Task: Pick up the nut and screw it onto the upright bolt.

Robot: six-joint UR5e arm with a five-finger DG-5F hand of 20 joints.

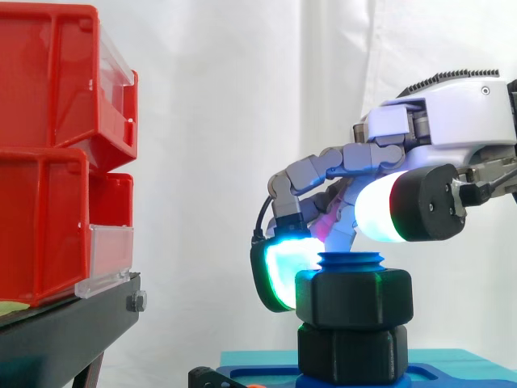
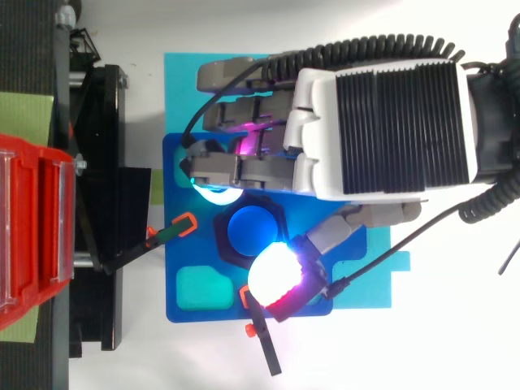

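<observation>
The red bins (image 1: 48, 162) stand well off at nine o'clock, no worry. My hand (image 1: 440, 121) is curled over the nut (image 1: 354, 297): from above, one pad (image 1: 279, 271) at its eleven o'clock, the thumb pad (image 2: 272, 278) at five. The nut sits on the bolt (image 1: 350, 260), with threads showing above it. My thumb rides high above the edge, so turning could slip or cross-thread it.

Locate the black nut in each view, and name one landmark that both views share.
Side view: the nut sits lower centre-right, above a second black hexagon.
Top view: the nut is a black ring near the centre.
Shared landmark: the blue bolt rising through its middle.
</observation>
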